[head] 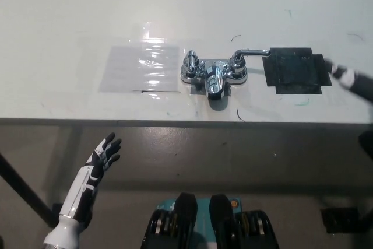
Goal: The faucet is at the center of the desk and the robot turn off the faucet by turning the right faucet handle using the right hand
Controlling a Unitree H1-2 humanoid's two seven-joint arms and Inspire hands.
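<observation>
A chrome faucet [214, 74] stands at the middle of the white desk [70, 21]. Its right handle [250, 54] is a lever pointing right, toward a black patch [295, 70]. Its left handle [190, 62] is a short knob. My black right hand [349, 80] reaches in from the right edge over the desk, just right of the black patch and well clear of the lever; only a fingertip and part of the hand show. My white left hand [100, 159] rests below the desk's front edge at lower left, fingers spread and empty.
A clear plastic sheet [141, 67] is taped to the desk left of the faucet. The desk's front edge [175, 122] runs across the picture, with grey floor below it.
</observation>
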